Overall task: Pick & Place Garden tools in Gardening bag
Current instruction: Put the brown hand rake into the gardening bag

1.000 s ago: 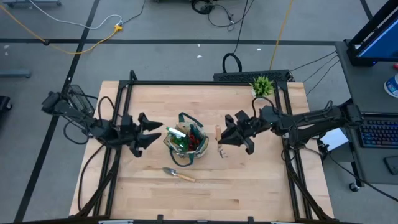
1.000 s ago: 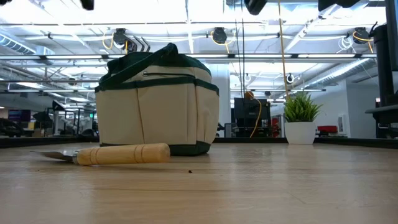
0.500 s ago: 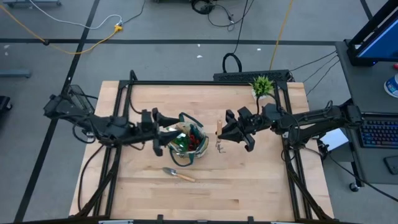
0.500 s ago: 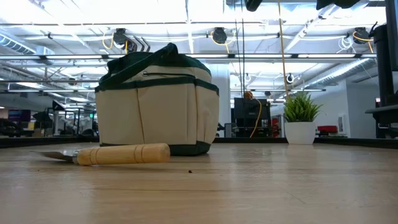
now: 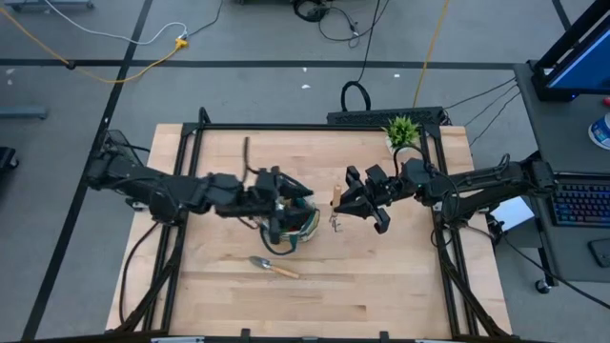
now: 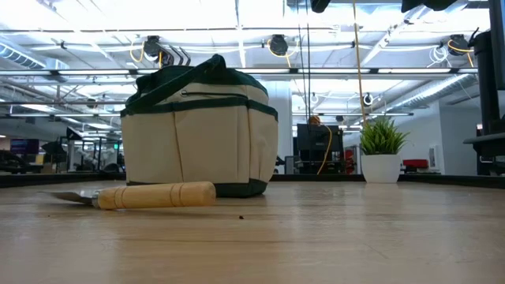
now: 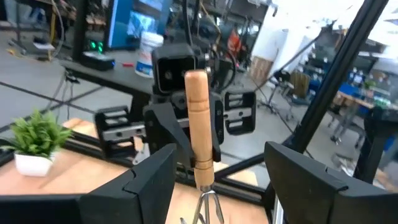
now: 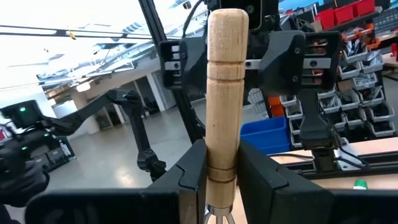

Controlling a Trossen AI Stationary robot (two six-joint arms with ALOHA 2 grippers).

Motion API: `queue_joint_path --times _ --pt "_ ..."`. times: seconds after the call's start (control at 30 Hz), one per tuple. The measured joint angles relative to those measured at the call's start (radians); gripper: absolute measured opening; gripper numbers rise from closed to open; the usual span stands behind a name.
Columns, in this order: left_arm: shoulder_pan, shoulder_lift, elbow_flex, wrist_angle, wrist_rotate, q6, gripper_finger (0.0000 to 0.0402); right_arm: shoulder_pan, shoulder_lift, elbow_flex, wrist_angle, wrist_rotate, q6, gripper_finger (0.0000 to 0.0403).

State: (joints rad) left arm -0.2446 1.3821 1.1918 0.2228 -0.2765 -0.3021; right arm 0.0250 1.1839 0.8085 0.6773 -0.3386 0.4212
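Observation:
The hand fork (image 7: 198, 118), with a wooden handle and metal tines, stands upright in the air to the right of the gardening bag (image 6: 197, 130), with my right gripper (image 5: 341, 203) shut on it. My left gripper (image 5: 291, 203) hovers open over the bag (image 5: 301, 225), level and pointing at the fork. In the left wrist view its fingers (image 7: 149, 183) stand well apart, short of the fork. A wooden-handled trowel (image 5: 274, 268) lies flat on the table in front of the bag. The bag rests on its base. My right gripper pinches the lower part of the fork's wooden handle (image 8: 221, 163) between its two fingers (image 8: 191, 177), just above the metal neck. The fingers come level from the table's right side, across the handle. The fork stands upright, handle end up and tines down, lifted clear of the table.
A small potted plant (image 5: 402, 131) stands at the far right corner. Bare tabletop (image 5: 381, 286) lies along the near edge and at the far left. In the low view the trowel (image 6: 150, 195) lies just before the bag.
My left gripper has travelled toward the table's right edge and risen, from left of the bag to over it, toward the fork. It has stayed open. The fork has stayed in place in my right gripper.

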Motion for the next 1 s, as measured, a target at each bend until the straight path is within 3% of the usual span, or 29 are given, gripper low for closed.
queue_joint_path --times 0.47,1.0 --pt "0.102 0.175 0.159 -0.027 0.252 -0.053 0.025 0.001 0.0 0.0 -0.017 -0.003 -0.048 0.0055" --pt "0.174 0.231 0.192 -0.004 0.379 -0.123 0.0248 0.001 0.0 0.0 -0.069 -0.008 -0.055 0.0055"
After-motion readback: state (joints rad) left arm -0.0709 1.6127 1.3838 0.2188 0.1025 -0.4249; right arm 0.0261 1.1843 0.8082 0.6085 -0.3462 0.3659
